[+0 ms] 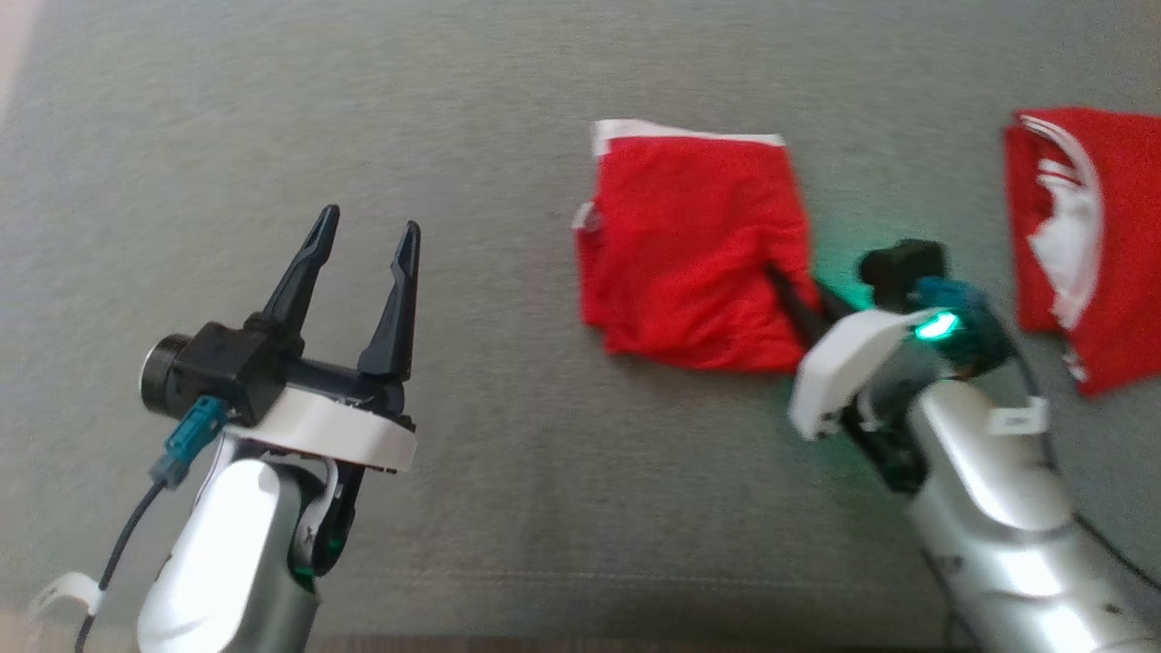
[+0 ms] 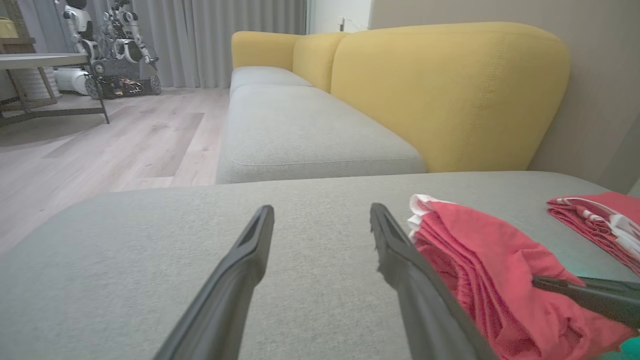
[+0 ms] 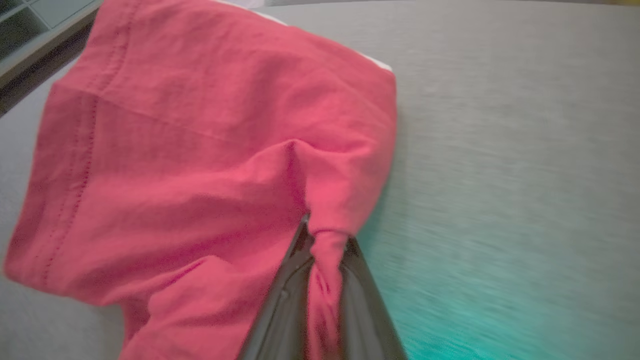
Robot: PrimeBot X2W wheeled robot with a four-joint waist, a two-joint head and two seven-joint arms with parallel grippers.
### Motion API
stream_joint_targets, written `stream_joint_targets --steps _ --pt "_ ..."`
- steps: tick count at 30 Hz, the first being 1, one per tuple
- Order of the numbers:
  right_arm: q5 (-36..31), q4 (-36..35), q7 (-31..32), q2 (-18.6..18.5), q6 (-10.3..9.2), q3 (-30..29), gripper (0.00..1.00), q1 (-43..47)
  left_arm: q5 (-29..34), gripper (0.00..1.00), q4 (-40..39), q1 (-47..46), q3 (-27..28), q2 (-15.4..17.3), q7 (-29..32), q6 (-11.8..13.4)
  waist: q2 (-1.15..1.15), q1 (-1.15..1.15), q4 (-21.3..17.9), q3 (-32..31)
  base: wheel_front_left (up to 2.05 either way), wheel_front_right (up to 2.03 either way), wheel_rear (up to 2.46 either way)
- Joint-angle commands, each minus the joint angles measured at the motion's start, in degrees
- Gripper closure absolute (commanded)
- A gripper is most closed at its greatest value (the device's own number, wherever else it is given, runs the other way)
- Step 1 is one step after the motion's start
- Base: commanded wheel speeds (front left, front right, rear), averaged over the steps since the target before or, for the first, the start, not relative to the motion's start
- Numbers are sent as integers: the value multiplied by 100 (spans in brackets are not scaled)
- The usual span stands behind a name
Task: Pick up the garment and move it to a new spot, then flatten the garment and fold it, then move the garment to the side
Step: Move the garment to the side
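Right gripper (image 3: 327, 232) fingers pinch the folded red cloth garment (image 1: 694, 245) by its corner, probably to drag it aside; left gripper (image 1: 369, 220) fingers spread.

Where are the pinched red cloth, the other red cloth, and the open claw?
pinched red cloth (image 1: 689, 236): head view, its middle.
other red cloth (image 1: 1129, 209): head view, red part.
left gripper (image 1: 372, 219): head view, between fingertips.

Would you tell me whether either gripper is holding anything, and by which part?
The right gripper pinches a fold of the folded red garment near its right edge; the left gripper is open and empty.
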Motion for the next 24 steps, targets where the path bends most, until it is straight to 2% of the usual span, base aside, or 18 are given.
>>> stream_joint_targets --steps 1,7,13,18,24 --pt "-83 -319 66 -155 -5 -52 100 95 54 0 -216 -148 234 150 -34 -4 0 -1 -383 -1 0 0 0" --pt "-301 -1077 469 -719 -5 -429 100 279 64 0 -300 -184 223 208 -29 -2 0 -1 -822 71 0 0 0" --pt "-445 -1825 871 -1185 -5 -1057 100 341 47 0 -379 -227 218 261 13 5 0 -1 -1062 167 0 0 0" --pt "-437 -1746 1061 -1437 -5 -1678 100 186 48 0 -426 -306 170 257 39 6 0 -1 -1102 272 0 0 0" --pt "-340 -1157 985 -1389 -5 -2061 100 -247 21 0 -442 -391 163 286 46 -4 0 -1 -1124 400 0 0 0"
